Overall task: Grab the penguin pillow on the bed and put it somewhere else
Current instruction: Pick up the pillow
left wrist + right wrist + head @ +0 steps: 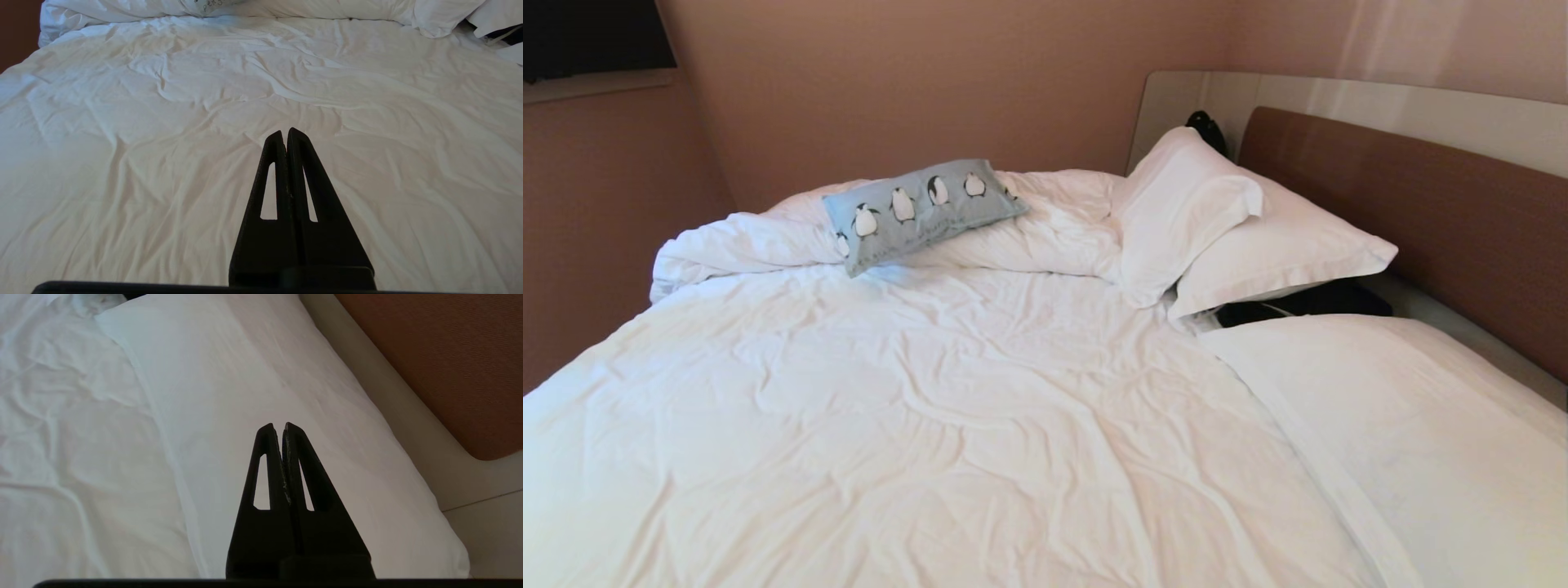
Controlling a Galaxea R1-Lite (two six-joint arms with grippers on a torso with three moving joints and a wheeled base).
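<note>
Right gripper (277,426) hangs pinched shut over a white pillow (253,388) — spread it, then reach toward eleven o'clock for the penguin pillow (923,211) propped on the rumpled duvet (768,237).

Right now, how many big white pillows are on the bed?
3. Two lean stacked against the headboard: one on another. A third lies flat nearer the robot. More may hide under the duvet.

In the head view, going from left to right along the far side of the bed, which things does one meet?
Rolled-up white duvet → penguin pillow → two stacked white pillows → brown headboard.
</note>
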